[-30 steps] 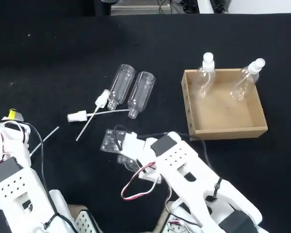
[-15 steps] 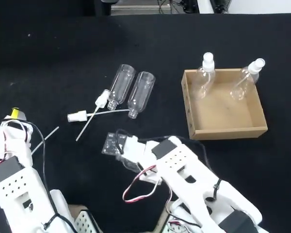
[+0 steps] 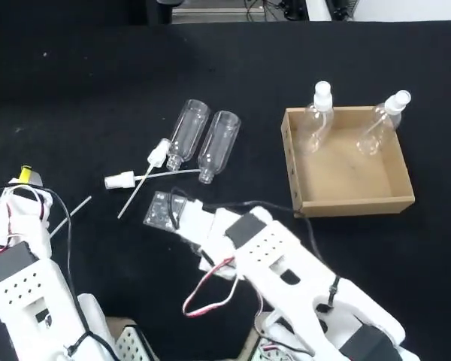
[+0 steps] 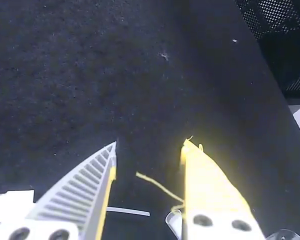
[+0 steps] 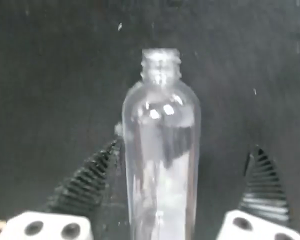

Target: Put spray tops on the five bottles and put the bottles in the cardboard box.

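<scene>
Two uncapped clear bottles [image 3: 188, 129] [image 3: 219, 141] lie side by side on the black table. Near them lie two white spray tops [image 3: 158, 155] [image 3: 120, 180] with long tubes. The cardboard box [image 3: 351, 201] at the right holds two capped bottles [image 3: 318, 116] [image 3: 382, 120] leaning on its far wall. A third uncapped bottle [image 5: 160, 125] lies between the spread fingers of my open right gripper [image 5: 187, 146], neck pointing away; in the high view this gripper [image 3: 161, 210] sits just below the spray tops. My left gripper [image 4: 149, 145] [image 3: 21, 180] is open over bare cloth at the left.
The thin tube [image 3: 70, 216] of a third white spray top lies between the two arms, and its end shows by the left gripper [image 4: 127, 212]. Both white arm bodies [image 3: 286, 278] [image 3: 26, 282] take up the near side of the table. Bare cloth stretches across the far side.
My right gripper has slid left and a little farther from the near edge, toward the spray tops. The left arm has barely shifted.
</scene>
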You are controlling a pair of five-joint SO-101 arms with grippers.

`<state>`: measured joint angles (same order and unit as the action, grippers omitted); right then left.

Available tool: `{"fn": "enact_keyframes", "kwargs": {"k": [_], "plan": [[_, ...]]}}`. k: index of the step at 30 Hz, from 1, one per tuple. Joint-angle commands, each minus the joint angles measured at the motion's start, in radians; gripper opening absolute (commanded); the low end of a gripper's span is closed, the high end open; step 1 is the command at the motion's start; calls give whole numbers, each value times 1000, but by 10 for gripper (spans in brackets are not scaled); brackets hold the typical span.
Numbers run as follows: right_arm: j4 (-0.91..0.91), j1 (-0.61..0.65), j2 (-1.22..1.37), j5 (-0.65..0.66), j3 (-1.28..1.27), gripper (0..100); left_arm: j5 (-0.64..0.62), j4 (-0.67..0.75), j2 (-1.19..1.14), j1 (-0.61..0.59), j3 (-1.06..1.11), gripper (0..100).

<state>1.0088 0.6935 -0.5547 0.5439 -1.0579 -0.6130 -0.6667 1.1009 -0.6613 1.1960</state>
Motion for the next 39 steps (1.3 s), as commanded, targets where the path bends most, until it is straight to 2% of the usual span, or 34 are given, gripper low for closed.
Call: {"fn": "enact_keyframes", "kwargs": {"k": [1, 7, 12, 15, 17, 20, 24, 29, 35, 39], "plan": [[-80, 20, -25, -11, -19, 328, -6, 23, 12, 12, -44, 195], [-120, 20, -10, -11, -24, 328, -6, 23, 12, 12, -44, 195], [-132, 18, 128, -14, 5, 328, -6, 23, 12, 10, -44, 195], [-173, 14, 211, -69, 33, 327, -6, 23, 12, 10, -44, 195], [-176, 17, 236, -87, 51, 285, -6, 23, 12, 10, -44, 195], [-173, 14, 236, -97, 73, 158, -6, 23, 12, 10, -44, 195], [-173, 14, 236, -170, 108, 31, -6, 23, 12, 12, -44, 195], [-170, 6, 232, -189, 122, 10, -6, 23, 12, 12, -44, 195], [-41, -143, -30, -195, 177, 10, -6, 23, 12, 13, -44, 197], [-44, -160, -349, -285, 139, 10, 20, 20, 12, 25, -47, 198]]}}
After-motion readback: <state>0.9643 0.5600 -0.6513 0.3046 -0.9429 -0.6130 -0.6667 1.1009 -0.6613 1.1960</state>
